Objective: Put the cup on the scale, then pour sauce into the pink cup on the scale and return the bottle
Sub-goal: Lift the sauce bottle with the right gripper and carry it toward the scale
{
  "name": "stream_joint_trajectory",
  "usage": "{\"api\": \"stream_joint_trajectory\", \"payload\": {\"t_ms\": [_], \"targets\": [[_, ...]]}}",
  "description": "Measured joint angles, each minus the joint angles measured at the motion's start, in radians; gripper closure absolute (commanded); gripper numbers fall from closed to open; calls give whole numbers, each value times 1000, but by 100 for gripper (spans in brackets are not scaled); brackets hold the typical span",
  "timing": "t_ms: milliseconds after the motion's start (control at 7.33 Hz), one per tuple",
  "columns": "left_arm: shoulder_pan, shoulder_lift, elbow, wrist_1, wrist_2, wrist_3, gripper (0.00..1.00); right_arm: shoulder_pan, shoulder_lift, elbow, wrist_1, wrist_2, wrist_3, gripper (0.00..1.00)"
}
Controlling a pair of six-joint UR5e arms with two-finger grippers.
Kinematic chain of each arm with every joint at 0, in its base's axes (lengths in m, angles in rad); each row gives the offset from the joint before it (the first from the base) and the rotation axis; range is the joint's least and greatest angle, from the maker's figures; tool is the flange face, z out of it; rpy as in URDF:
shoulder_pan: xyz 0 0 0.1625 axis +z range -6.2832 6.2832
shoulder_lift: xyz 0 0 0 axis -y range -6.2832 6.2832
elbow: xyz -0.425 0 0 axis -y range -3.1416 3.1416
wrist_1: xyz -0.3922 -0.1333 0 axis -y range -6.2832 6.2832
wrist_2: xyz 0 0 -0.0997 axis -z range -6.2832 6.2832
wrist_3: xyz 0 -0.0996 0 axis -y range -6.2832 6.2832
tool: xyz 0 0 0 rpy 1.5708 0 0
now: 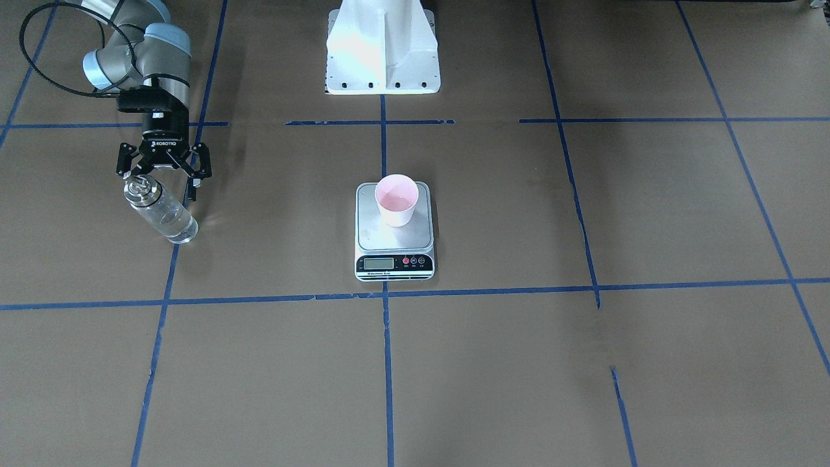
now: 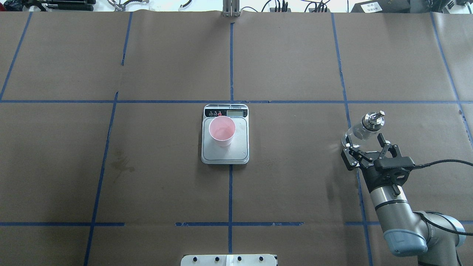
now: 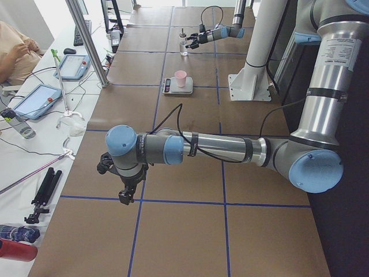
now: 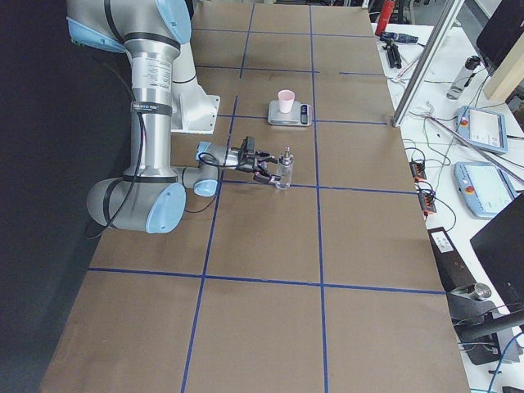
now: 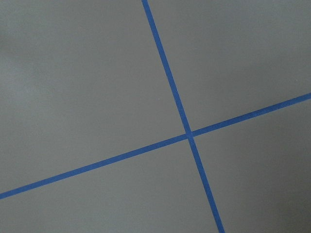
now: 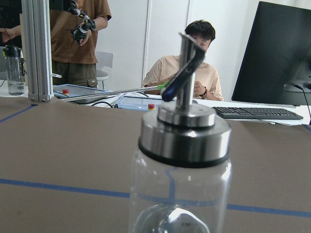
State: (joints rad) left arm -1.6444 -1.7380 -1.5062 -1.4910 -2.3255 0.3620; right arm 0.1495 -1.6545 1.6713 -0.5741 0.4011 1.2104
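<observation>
The pink cup (image 2: 221, 131) stands upright on the scale (image 2: 242, 147) at the table's middle, near the platform's centre. The clear glass bottle (image 2: 364, 128) with its silver pourer cap stands on the table at my right, with a little clear sauce (image 1: 174, 227) low inside it. My right gripper (image 2: 364, 145) is open right behind the bottle, fingers spread to either side of it and not closed on it. The right wrist view shows the bottle (image 6: 180, 165) close and centred. My left gripper (image 3: 123, 187) hangs over bare table far from everything; I cannot tell its state.
The white robot pedestal (image 1: 382, 48) stands at the table's robot side. Blue tape lines (image 5: 189, 133) grid the brown table. Beyond the far edge, people (image 6: 187, 73) sit and stand at a desk with tablets (image 3: 37, 101), a keyboard and a monitor.
</observation>
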Motion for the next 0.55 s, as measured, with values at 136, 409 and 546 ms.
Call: {"api": "stream_joint_trajectory", "payload": {"t_ms": [136,409,546], "targets": [[0,0,0,0,0,0,0,8,1,-4,0,-2,-1,0],[0,3,-2,0,0,0,0,17,2,-5,0,-5,-2,0],[0,9,-6,-1,0,1,0,19,2,-5,0,-8,-2,3]]}}
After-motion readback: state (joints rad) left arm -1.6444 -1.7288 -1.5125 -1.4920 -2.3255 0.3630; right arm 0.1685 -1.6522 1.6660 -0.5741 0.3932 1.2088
